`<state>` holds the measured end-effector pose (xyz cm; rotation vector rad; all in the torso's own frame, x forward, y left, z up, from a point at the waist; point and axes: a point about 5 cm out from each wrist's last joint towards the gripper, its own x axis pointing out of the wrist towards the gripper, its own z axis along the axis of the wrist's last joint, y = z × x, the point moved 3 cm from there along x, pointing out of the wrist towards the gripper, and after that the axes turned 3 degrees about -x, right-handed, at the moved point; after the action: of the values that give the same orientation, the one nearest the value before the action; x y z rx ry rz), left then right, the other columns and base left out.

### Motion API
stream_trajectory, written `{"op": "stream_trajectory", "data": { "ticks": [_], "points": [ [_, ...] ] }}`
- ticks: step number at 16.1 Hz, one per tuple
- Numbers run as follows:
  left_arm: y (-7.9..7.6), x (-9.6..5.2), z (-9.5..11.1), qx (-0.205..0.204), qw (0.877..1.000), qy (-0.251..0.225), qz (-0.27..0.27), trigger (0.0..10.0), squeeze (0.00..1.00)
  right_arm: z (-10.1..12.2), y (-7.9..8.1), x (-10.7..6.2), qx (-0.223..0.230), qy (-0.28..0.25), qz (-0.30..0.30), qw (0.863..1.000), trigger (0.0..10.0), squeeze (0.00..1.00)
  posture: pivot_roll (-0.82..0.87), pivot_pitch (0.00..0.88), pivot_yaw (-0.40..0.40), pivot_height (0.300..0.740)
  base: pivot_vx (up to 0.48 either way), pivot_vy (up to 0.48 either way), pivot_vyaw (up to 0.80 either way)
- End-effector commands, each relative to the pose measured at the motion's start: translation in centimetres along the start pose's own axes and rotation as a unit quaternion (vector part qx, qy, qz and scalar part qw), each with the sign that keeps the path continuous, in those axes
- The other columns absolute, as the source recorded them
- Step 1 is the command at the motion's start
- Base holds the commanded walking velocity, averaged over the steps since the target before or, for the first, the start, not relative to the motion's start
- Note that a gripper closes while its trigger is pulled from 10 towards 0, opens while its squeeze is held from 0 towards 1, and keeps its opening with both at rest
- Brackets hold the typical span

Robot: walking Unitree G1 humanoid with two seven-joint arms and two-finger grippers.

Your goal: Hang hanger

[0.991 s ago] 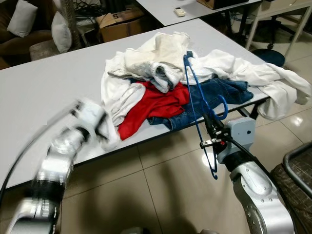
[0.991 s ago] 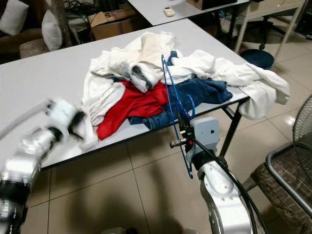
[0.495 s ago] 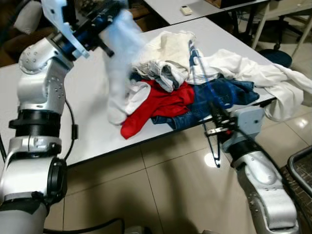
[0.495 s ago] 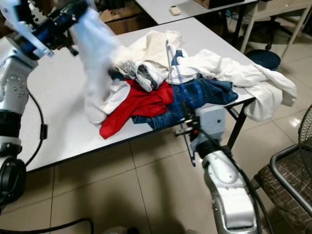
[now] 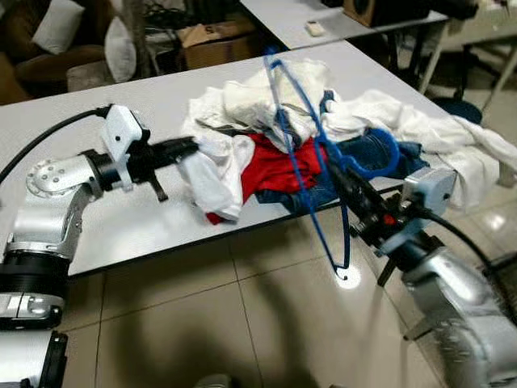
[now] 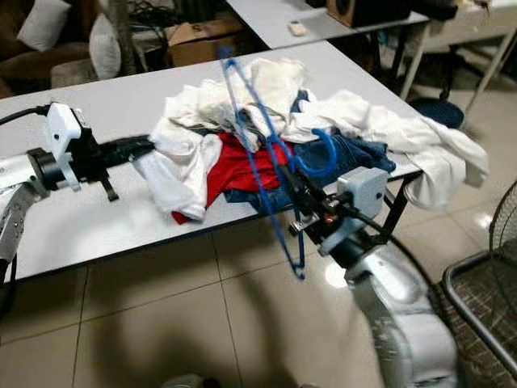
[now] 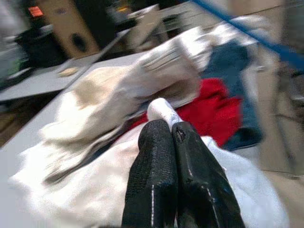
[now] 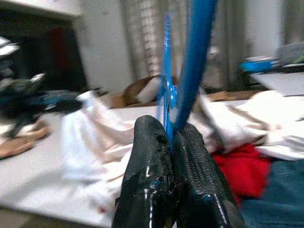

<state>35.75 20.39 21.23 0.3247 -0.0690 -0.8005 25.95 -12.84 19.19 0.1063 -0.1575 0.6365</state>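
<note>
The bench (image 5: 121, 234) carries a heap of clothes (image 5: 307, 121): white pieces, a red top (image 5: 279, 166) and jeans (image 5: 363, 153), with more white cloth spilling over its right edge. The left tool (image 5: 182, 148) reaches in level over the bench, its fingers (image 7: 164, 156) pressed together on a fold of a white shirt (image 5: 214, 174) at the near side of the heap; the shirt sags from the grip and drapes down onto the bench top. The right tool (image 5: 343, 182) is out in front of the bench, clamped on the blue hanger (image 5: 303, 137) close below its hook (image 5: 376, 158). The hanger is in the air, tilted, one end above the heap and the other hanging low toward the floor.

The step in hand looks like getting hanger and shirt together. To do it well, the left tool should lift the shirt clear of the heap so the neck opening hangs free and nothing else trails along. The right should then turn the hanger level and feed one end into the neck, keeping its grip near the hook so the frame does not swing.
</note>
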Motion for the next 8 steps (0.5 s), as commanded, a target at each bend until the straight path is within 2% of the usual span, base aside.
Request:
{"op": "stream_trajectory", "data": {
  "ticks": [1, 2, 3, 4, 6, 8],
  "points": [
    [2.2, 0.0, 1.6, 0.002, 0.997, -0.024, 0.074, 0.0, 0.00, 0.4, 0.3, -0.2, 0.001, 0.007, 0.031, 0.999, 10.0, 0.00, -0.05, 0.021, 0.075, 0.740, 0.000, 0.000, 0.00],
    [3.2, 0.4, 3.1, -0.028, 0.990, -0.069, 0.119, 0.0, 0.00, -0.2, 0.3, -0.7, -0.012, 0.034, 0.048, 0.998, 10.0, 0.00, -0.05, 0.020, 0.075, 0.740, 0.000, 0.000, 0.00],
    [3.5, 0.5, 3.7, -0.042, 0.987, -0.088, 0.129, 0.0, 0.00, -0.5, 0.3, -0.9, -0.019, 0.046, 0.053, 0.997, 10.0, 0.00, -0.05, 0.020, 0.076, 0.740, 0.000, 0.000, 0.00],
    [4.1, 1.3, 5.8, -0.075, 0.977, -0.132, 0.148, 0.0, 0.00, -2.0, 1.4, -1.2, -0.030, 0.091, 0.087, 0.992, 10.0, 0.00, -0.05, 0.021, 0.081, 0.740, 0.000, 0.000, 0.00],
    [4.2, 1.8, 6.7, -0.078, 0.975, -0.138, 0.154, 0.0, 0.00, -2.6, 1.9, -1.3, -0.030, 0.108, 0.102, 0.988, 10.0, 0.00, -0.05, 0.021, 0.083, 0.740, 0.000, 0.000, 0.00],
    [4.2, 3.3, 8.9, -0.080, 0.972, -0.155, 0.160, 0.0, 0.00, -3.1, 2.3, -1.1, -0.037, 0.124, 0.105, 0.986, 10.0, 0.00, -0.05, 0.019, 0.091, 0.740, 0.000, 0.000, 0.00]
  ]
}}
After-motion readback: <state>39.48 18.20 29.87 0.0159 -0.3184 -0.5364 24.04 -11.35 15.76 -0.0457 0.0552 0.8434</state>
